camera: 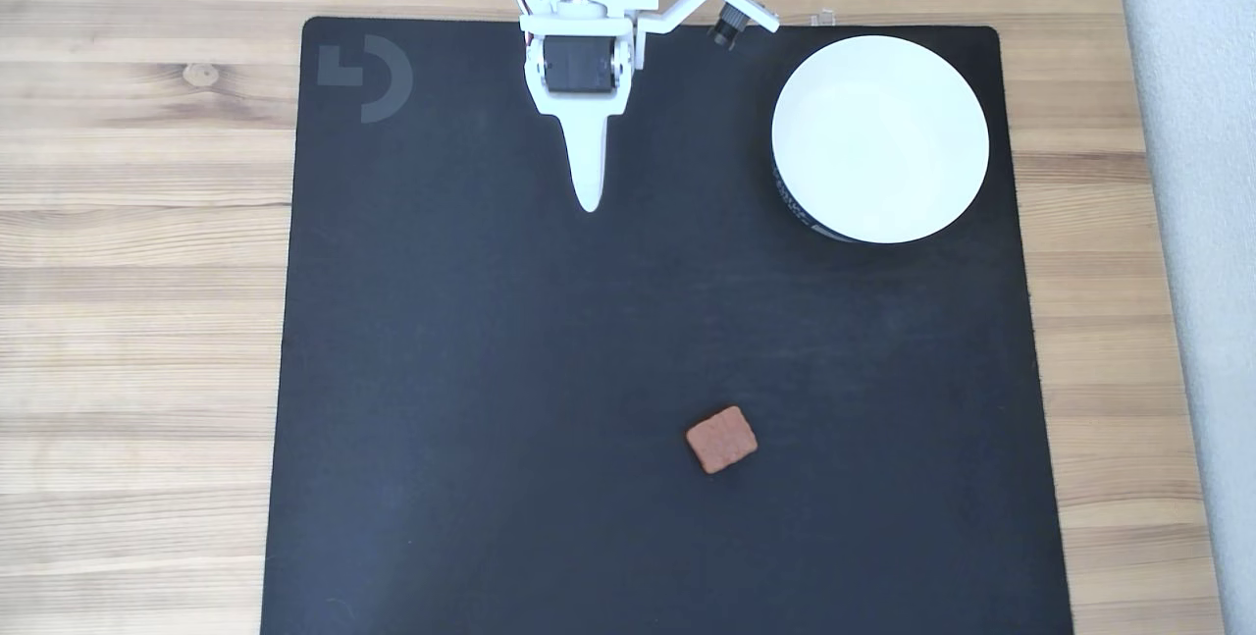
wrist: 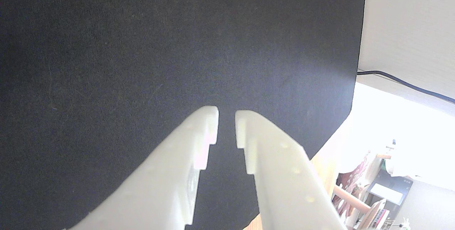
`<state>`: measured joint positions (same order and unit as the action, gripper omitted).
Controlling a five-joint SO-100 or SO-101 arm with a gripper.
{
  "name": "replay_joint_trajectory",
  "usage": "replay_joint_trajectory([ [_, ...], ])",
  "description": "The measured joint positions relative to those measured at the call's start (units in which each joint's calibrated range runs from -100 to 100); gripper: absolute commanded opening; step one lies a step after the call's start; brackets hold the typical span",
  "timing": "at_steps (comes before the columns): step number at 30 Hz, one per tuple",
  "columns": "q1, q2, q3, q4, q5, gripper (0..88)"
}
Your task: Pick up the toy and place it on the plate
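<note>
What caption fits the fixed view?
White gripper above a black mat, empty plate right, toy lying lower centre.

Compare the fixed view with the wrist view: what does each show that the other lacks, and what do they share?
Fixed view alone: the small reddish-brown biscuit-like toy lying on the mat, and the round white bowl-like plate, empty, at the mat's upper right corner. Wrist view alone: a narrow gap between the fingertips, a black cable and cluttered shelves beyond the mat's edge. Shared: the white two-finger gripper, the black fabric mat and the wooden table.
</note>
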<state>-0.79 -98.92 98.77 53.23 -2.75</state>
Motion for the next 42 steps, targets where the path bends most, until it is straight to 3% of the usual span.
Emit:
replay_joint_trajectory([
  [42,0.3,0.0,0.0,0.0,0.0,2.5],
])
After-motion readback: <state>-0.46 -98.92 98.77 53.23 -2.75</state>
